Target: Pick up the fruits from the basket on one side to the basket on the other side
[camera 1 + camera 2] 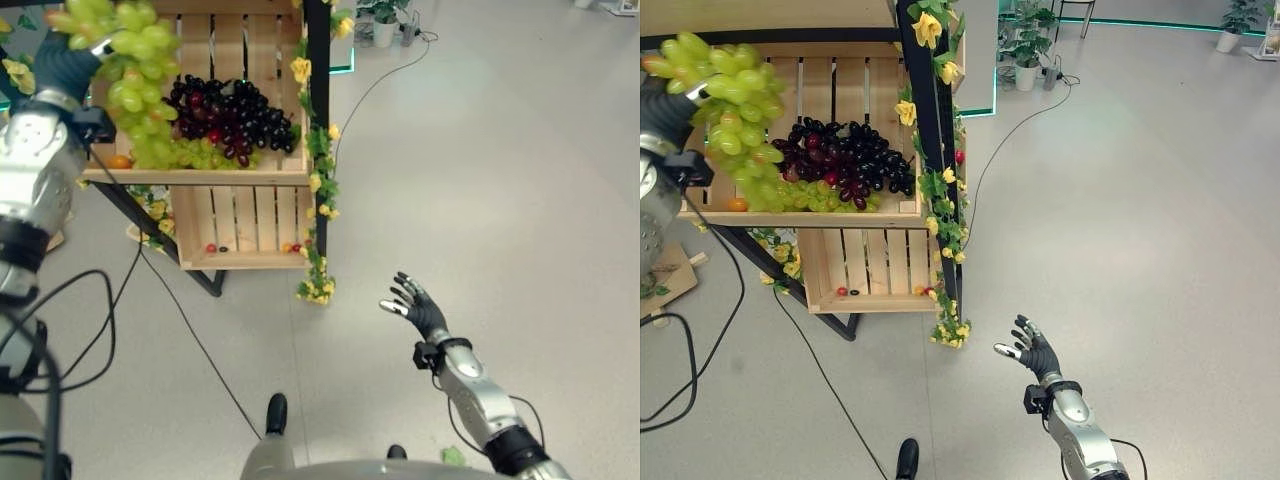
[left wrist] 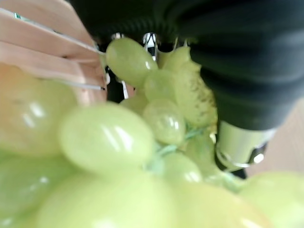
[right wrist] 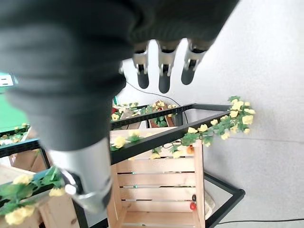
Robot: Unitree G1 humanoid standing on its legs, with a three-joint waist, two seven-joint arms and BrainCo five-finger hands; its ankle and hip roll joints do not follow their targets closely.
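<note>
Left eye view: left hand (image 1: pixel 62 62) apparently grips green grapes (image 1: pixel 135 75) (above dark grapes (image 1: pixel 232 117)); black post (image 1: pixel 318 120) alongside.

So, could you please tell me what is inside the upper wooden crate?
The upper wooden crate holds dark grapes, green grapes along the front and one small orange fruit. The green bunch in the left robot hand covers the crate's left part.

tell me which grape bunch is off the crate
The big green bunch in the left hand; the dark bunch and small green grapes lie in the crate.
</note>
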